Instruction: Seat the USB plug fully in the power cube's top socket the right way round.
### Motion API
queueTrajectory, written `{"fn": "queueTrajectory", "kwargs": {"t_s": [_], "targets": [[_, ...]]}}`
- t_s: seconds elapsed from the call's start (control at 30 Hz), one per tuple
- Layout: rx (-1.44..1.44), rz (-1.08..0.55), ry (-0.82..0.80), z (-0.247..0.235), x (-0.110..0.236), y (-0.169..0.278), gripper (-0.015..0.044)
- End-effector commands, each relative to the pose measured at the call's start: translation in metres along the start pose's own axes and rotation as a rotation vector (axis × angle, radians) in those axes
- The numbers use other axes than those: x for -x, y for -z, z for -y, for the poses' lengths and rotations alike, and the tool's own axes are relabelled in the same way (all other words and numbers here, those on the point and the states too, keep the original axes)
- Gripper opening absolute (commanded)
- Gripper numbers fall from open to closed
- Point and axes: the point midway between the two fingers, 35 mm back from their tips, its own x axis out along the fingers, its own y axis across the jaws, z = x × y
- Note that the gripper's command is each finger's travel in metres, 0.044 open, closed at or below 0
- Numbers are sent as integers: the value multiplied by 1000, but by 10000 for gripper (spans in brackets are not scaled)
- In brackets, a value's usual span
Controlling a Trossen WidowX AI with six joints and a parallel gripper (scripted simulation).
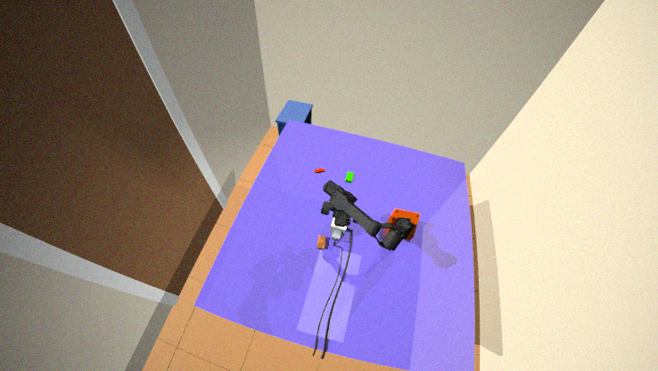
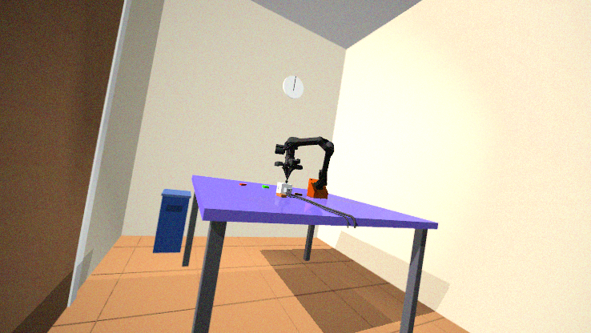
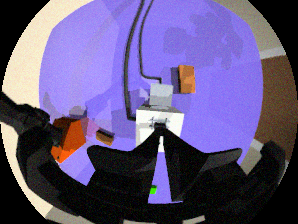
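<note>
From the top, the black arm reaches out from its orange base (image 1: 413, 215) and bends down over the white power cube (image 1: 337, 228). The gripper (image 1: 340, 221) hides the cube's top, so the USB plug cannot be seen here. Two dark cables (image 1: 333, 294) run from the cube toward the table edge. A small brown block (image 1: 321, 242) sits just beside the cube. A red piece (image 1: 319, 170) and a green piece (image 1: 349, 176) lie well apart, behind the arm.

From the side, the gripper (image 2: 287, 178) points straight down at the cube (image 2: 283, 188). I think it stands upright so it can pull or push the plug straight.

In the wrist view, the fingers are nearly closed, meeting right at the cube's top (image 3: 160, 123). They are pinching something thin, most likely the USB plug, which is too small to see clearly. It looks close to the socket.
</note>
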Motion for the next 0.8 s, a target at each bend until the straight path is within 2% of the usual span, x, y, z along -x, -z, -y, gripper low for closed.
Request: {"fn": "queueTrajectory", "kwargs": {"t_s": [0.0, 0.77], "targets": [[-3, 3, 2, 0, -1, 0, 0], [-3, 3, 2, 0, -4, 0, 0]]}}
